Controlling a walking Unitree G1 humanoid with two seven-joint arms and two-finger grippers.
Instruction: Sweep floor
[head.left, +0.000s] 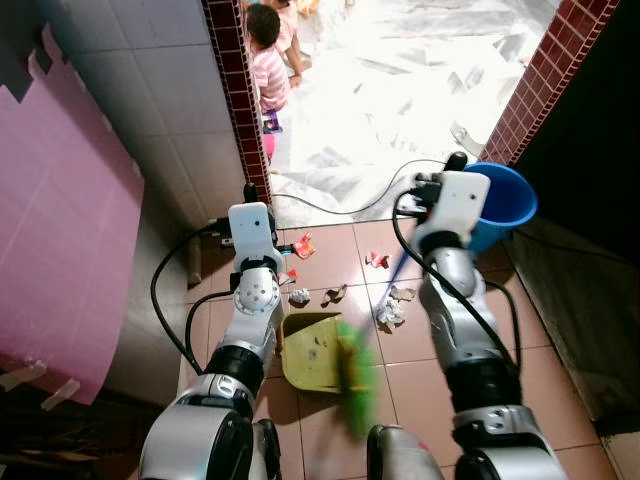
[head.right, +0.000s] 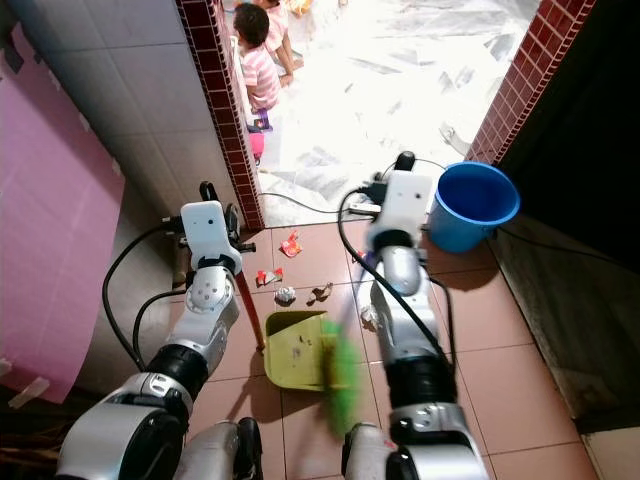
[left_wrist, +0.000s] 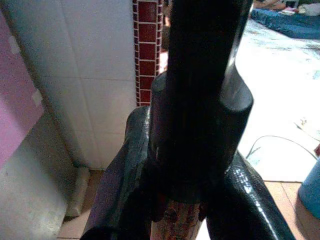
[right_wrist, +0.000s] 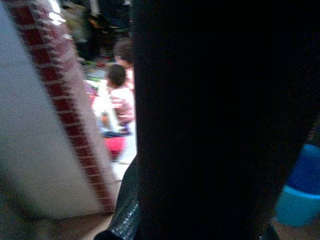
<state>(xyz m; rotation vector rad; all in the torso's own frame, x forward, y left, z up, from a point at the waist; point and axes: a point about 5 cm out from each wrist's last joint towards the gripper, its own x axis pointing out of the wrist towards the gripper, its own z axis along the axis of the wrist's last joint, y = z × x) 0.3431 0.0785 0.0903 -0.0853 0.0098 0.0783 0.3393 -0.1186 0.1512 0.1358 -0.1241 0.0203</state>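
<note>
Floor (head.left: 560, 380): reddish-brown tile near the robot, changing to pale, brightly lit flooring beyond the doorway. Yellow dustpan (head.left: 308, 352) sat on the tiles, mouth toward the broom. Green broom head (head.left: 355, 375), blurred, moved at the dustpan's right edge. Scattered just beyond the dustpan: crumpled paper (head.left: 299, 296), red wrapper (head.left: 304, 244), red scrap (head.left: 378, 260), white wad (head.left: 388, 312), brownish bits (head.left: 335, 294). Blue bucket (head.left: 505, 205) stood at the right by the brick jamb. Black cable (head.left: 350, 208) ran across the threshold.

I'm looking at a home's tiled entryway: terracotta floor tiles (head.left: 560, 380), red-brick door edging (head.left: 232, 90), a blue bucket (head.left: 505, 205), and a person (head.left: 266, 60) sitting just outside the doorway.
</note>
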